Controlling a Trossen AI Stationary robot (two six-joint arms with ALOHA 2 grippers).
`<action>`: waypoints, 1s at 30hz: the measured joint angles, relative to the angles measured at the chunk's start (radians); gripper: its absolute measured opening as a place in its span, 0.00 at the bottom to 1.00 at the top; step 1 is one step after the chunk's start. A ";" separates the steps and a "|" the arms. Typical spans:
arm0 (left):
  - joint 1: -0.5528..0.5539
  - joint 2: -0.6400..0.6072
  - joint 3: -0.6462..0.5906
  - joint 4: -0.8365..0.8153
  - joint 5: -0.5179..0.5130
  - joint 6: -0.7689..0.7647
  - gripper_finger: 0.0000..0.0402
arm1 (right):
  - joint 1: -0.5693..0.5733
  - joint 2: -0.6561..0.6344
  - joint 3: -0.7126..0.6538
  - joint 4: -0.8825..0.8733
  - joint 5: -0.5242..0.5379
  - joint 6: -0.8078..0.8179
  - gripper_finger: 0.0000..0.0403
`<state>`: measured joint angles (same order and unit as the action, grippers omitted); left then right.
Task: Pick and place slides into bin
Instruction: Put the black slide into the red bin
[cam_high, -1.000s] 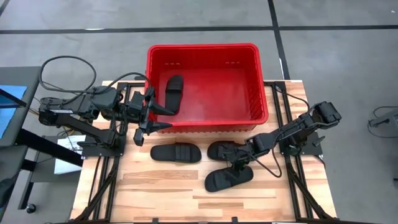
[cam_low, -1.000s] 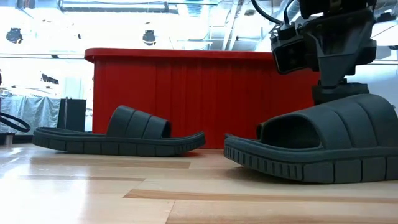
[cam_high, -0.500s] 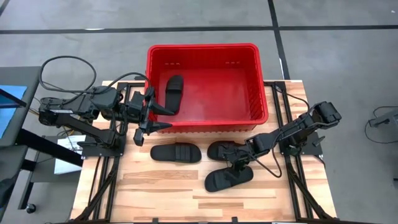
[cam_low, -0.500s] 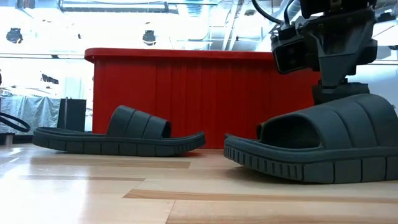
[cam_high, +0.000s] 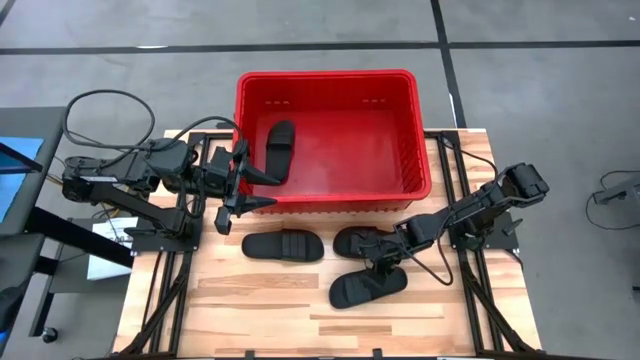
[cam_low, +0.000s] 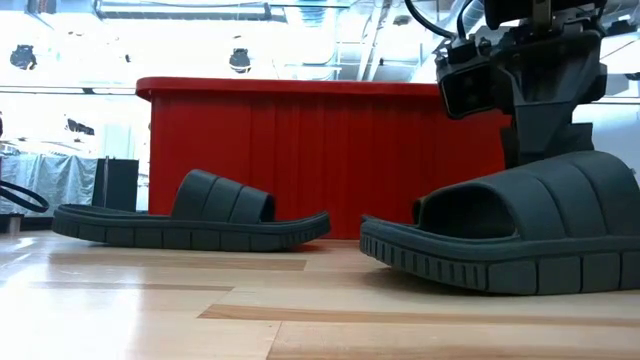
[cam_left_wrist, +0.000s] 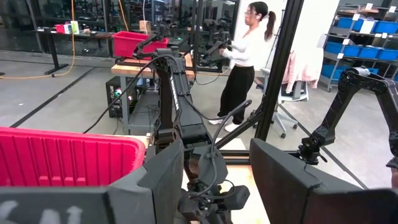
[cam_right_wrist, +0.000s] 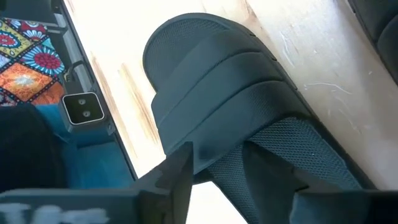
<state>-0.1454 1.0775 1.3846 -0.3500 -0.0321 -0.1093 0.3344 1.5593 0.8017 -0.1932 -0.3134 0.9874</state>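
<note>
In the high view, the red bin (cam_high: 333, 135) stands in the upper middle with one slide (cam_high: 279, 151) inside at its left, while three slides lie below it on the table (cam_high: 260, 310): one at the centre (cam_high: 282, 245), one to its right (cam_high: 366, 241), and the lowest one (cam_high: 368, 286), where the right gripper (cam_high: 385, 264) sits; the left gripper (cam_high: 243, 185), with fingers spread, hangs at the bin's left wall. In the low view, the right gripper (cam_low: 545, 135) comes down onto the strap of the near slide (cam_low: 505, 235) at the right, and another slide (cam_low: 190, 215) lies at the left before the bin (cam_low: 300, 150). In the left wrist view, the spread fingers (cam_left_wrist: 165, 177) hold nothing beside the bin rim (cam_left_wrist: 68, 155), with a person (cam_left_wrist: 239, 62) in the room behind, and in the right wrist view the fingers (cam_right_wrist: 174, 171) stand spread on both sides of the slide's strap (cam_right_wrist: 230, 112).

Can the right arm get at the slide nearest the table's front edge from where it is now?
Probably yes: the right gripper hangs low right over that slide, its open fingers astride the strap, the strap's side between them.
</note>
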 joint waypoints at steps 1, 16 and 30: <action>0.000 0.000 0.000 0.000 0.000 0.000 0.44 | 0.000 0.000 0.000 0.000 0.000 0.000 0.29; 0.000 0.000 0.000 0.000 0.000 0.000 0.44 | 0.000 0.000 0.000 0.001 -0.003 -0.016 0.02; 0.000 0.000 0.000 0.000 0.000 0.000 0.44 | -0.003 0.000 0.000 0.001 -0.003 0.001 0.00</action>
<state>-0.1455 1.0777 1.3843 -0.3500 -0.0319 -0.1092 0.3317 1.5593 0.8017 -0.1925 -0.3164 0.9884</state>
